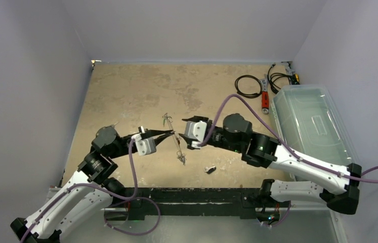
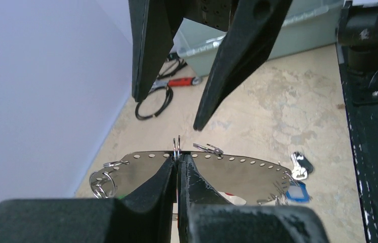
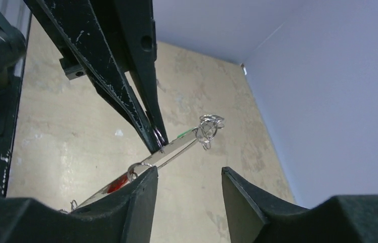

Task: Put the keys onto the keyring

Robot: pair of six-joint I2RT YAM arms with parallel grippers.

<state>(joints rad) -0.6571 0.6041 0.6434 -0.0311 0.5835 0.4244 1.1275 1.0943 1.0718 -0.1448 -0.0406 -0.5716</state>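
The keyring (image 1: 176, 139) hangs in the air between both arms. Its flat silver crescent (image 2: 237, 174) is strung with small split rings. My left gripper (image 2: 179, 158) is shut on one split ring (image 2: 177, 146) at the crescent's upper edge. A blue tag (image 2: 297, 192) hangs at the keyring's right end, and a red tag (image 3: 118, 183) shows near my right gripper's left finger. My right gripper (image 3: 189, 174) stands open just beside the crescent (image 3: 176, 148), its left fingertip next to another split ring, with nothing between its fingers. One of the keys (image 1: 209, 169), black-headed, lies loose on the table.
A clear plastic bin (image 1: 310, 124) stands at the right. A black coiled cable (image 1: 247, 86) and a red-handled tool (image 1: 265, 98) lie at the back right. Pale walls close in the table on three sides.
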